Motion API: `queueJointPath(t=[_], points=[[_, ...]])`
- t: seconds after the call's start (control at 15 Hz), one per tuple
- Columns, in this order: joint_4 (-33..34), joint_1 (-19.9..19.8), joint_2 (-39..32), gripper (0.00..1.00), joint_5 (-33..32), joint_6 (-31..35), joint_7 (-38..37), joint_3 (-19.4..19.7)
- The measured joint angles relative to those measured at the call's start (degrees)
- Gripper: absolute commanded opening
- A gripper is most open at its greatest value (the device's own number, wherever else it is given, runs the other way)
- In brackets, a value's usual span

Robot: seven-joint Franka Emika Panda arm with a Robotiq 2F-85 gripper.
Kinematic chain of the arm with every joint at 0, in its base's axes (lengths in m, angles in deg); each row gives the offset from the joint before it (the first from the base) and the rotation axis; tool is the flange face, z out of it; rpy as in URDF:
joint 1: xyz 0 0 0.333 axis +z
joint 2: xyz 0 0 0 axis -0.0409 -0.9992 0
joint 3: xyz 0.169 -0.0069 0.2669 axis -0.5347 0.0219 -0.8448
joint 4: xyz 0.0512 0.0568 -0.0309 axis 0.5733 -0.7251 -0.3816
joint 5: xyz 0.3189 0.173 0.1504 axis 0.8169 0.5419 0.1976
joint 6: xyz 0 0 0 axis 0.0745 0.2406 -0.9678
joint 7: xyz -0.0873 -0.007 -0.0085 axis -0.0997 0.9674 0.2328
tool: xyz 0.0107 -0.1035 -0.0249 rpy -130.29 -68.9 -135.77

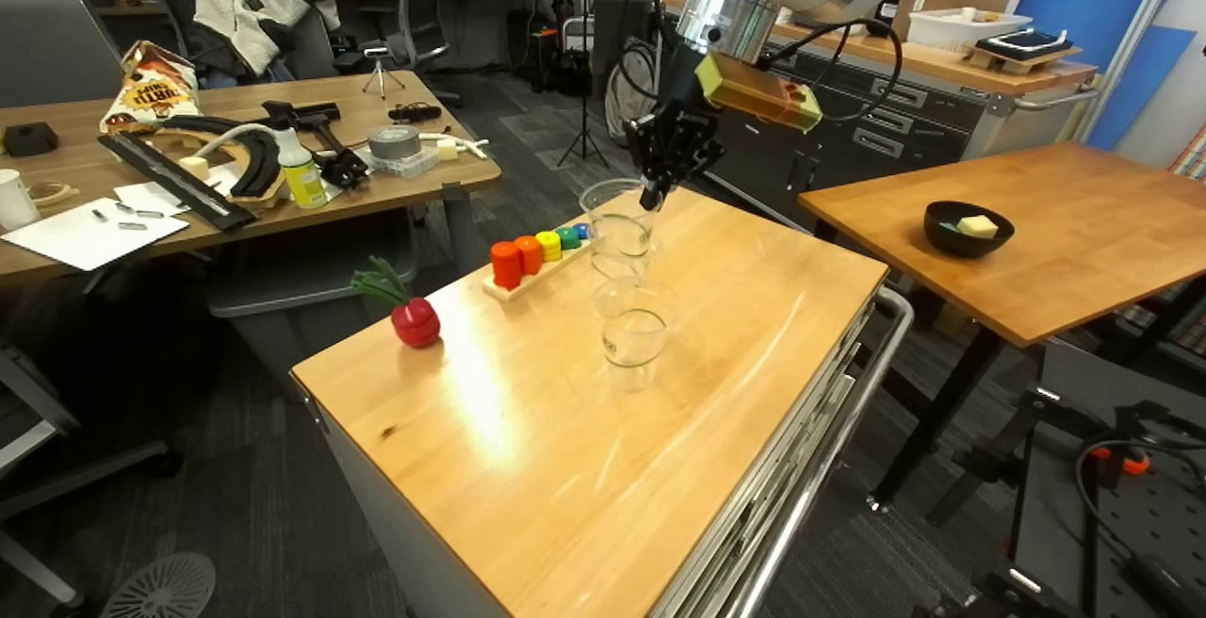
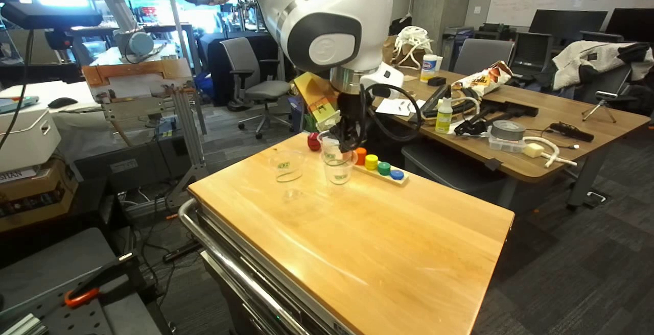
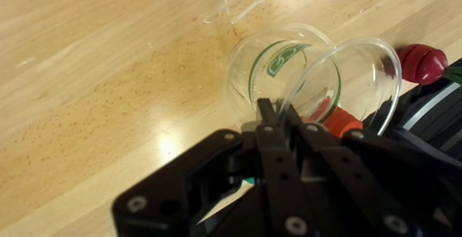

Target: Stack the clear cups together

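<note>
Wrist view: the held cup, a clear, colourless plastic tumbler with a thin round rim (image 3: 361, 74), overlaps the lower cup, a like clear plastic tumbler with green print (image 3: 279, 72). You have the held cup by its wall: the black two-fingered gripper (image 3: 278, 107) is clenched on it, the wall running in between the fingertips (image 3: 267, 112). Both exterior views put it right over the lower cup, base about at that cup's mouth or slightly inside. Clear on clear; how deep it goes, you cannot tell.

The third cup, also a clear plastic tumbler with green print (image 1: 634, 335), stands upright and alone on the pale wooden cart top (image 1: 528, 467), near the pair but apart. Only an arc of its rim enters the wrist view.

Progress, as judged: you are partway into the first of two nestings. Left to do: seat the held cup, let go, back off, then join the third cup to the pair.

Farther out: a wooden strip bearing coloured round blocks, red through blue (image 1: 544, 249), just beside the pair; a red round toy with a green leafy top (image 1: 415, 322), well apart, near the edge. Neither seems part of your job.
</note>
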Motion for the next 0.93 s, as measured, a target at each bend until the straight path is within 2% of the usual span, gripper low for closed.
queueJointPath(t=[0.33,0.53,0.73,0.93], points=[[0.6,-0.3,-1.8,0.81,0.8,1.8,1.5,-1.3],[0.8,-0.1,-1.6,0.99,0.6,2.7,1.7,-1.6],[0.5,0.7,-1.0,1.00,-2.4,3.5,0.6,-0.5],[0.0,2.5,-0.7,1.00,-8.5,3.5,-3.4,2.6]])
